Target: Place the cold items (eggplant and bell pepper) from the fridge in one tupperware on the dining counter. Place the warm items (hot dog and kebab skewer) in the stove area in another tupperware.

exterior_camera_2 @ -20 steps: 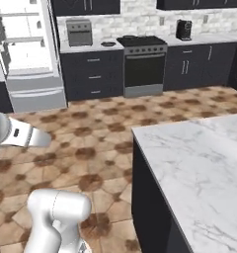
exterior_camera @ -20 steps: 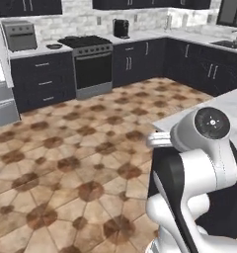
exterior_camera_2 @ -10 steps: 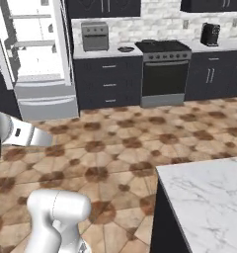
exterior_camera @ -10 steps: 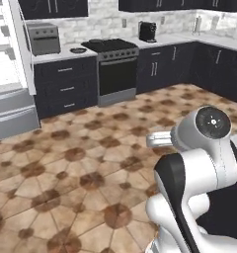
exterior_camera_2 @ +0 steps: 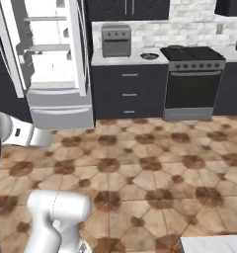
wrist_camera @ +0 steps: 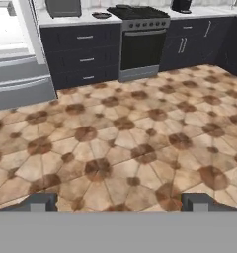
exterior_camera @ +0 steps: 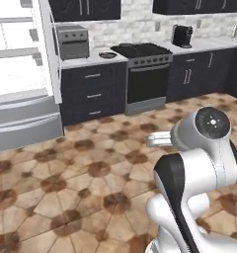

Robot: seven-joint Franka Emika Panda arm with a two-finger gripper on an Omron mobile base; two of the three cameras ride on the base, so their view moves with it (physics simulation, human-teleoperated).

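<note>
Hand view: hand (wrist_camera: 118, 203) spread wide, nothing between fingertips (wrist_camera: 37, 202), aimed low over tiled floor (wrist_camera: 120, 143) toward stove (wrist_camera: 140, 37).
Fridge (exterior_camera_2: 51, 64) stands open at far left w/ white shelves; contents too washed out to tell, so eggplant & bell pepper can't be made out. Fridge cut off by frame edge in left base view. Small pan (exterior_camera: 107, 55) on desk (exterior_camera: 86, 60) just left of stove; what's in it unclear. Microwave (exterior_camera_2: 116, 41) & coffee maker (exterior_camera: 182, 35) on desk either side of stove. Arm (exterior_camera: 199, 173) folded close to base, elbow up. Marble dining desk corner (exterior_camera_2: 214, 244) barely in frame.
</note>
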